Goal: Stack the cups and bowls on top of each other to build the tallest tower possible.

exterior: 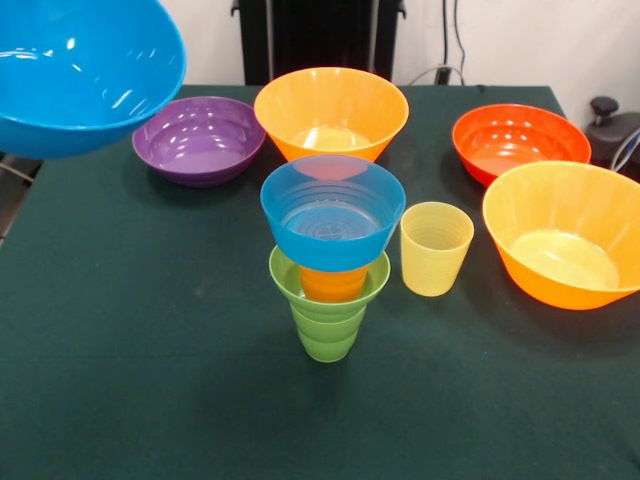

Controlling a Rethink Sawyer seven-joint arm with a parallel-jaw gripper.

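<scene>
Hand unseen, tower (330, 265) of green cup, orange cup, translucent blue bowl, upright on table (120, 350)

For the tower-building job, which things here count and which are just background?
Belongs to the job:
tower
yellow cup
purple bowl
orange bowl at back
orange bowl at right
red-orange bowl
blue bowl at top left

Just about:
black object at right edge
cables on wall

I count three cups: green (327, 325), orange (333, 284), pale yellow (435, 248); six bowls: two big orange (331, 112) (566, 232), one purple (199, 139), one red-orange (519, 141), two blue (332, 211) (85, 70).
</scene>
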